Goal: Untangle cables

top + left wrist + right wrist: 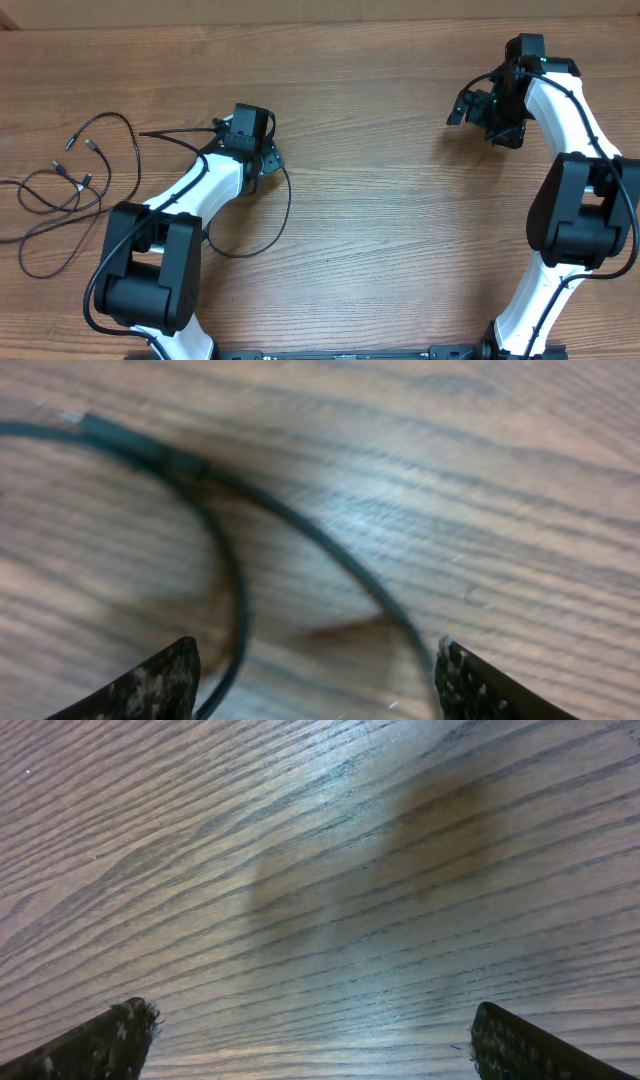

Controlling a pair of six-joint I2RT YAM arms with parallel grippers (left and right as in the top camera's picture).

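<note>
Several thin black cables (60,190) lie looped over one another at the table's left edge, with small plug tips (90,143) at their ends. A separate cable (175,135) lies under my left gripper (258,152), and a loop (272,222) trails out below it. In the left wrist view my left gripper (317,647) hangs low over the wood, open. Two strands of cable (300,520) pass between its fingers (165,680) and meet at a plug (85,422). My right gripper (462,105) hovers at the far right, open and empty (315,1008).
The wooden table (380,200) carries nothing between the two arms. The left arm's white links (190,190) stretch from the front edge toward the cables. The right arm (570,110) stands along the right side.
</note>
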